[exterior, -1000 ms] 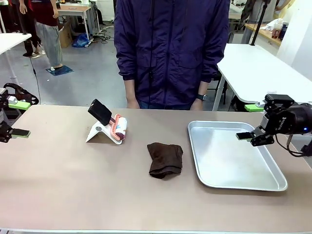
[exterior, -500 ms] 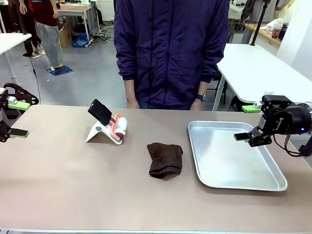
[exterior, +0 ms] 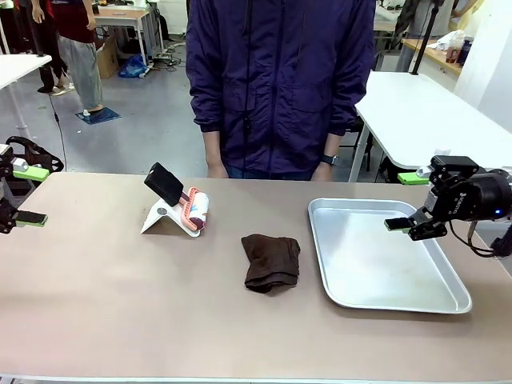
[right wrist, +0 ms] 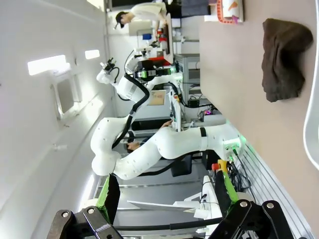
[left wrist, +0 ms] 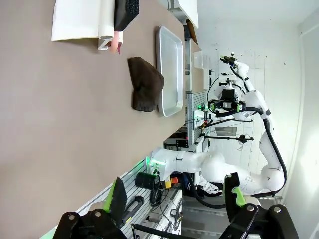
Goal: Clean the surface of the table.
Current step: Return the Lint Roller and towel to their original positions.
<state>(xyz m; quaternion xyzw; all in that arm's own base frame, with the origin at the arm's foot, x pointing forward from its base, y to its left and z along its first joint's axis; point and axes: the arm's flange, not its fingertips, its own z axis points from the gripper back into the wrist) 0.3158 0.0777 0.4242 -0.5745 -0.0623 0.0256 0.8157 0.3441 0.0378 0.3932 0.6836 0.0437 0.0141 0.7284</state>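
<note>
My bench (exterior: 120,312) stretches out in front of me, brownish-beige and smooth, with a person in a dark purple jacket (exterior: 280,80) standing at its far edge, hands down just behind the rim.

My left gripper (exterior: 22,194) hangs at the left end of the bench, its green-padded fingers apart and holding nothing. From its own wrist camera the two fingers (left wrist: 117,199) stand wide, with only the bench edge and lab gear beyond them.

My right gripper (exterior: 410,202) is over the right side of the metal tray (exterior: 436,302), fingers spread and holding nothing. Its wrist camera shows the same: both fingers (right wrist: 110,196) well apart.

On the bench, a crumpled dark brown cloth (exterior: 271,262) lies near the middle, just beside the left rim of the tray without touching it as far as I can tell. To the left and farther back sits a white stand (exterior: 165,218) propping a roller's thick black handle (exterior: 164,183) at a tilt, with the pink and white roller (exterior: 194,210) head lying against the stand's right side.
</note>
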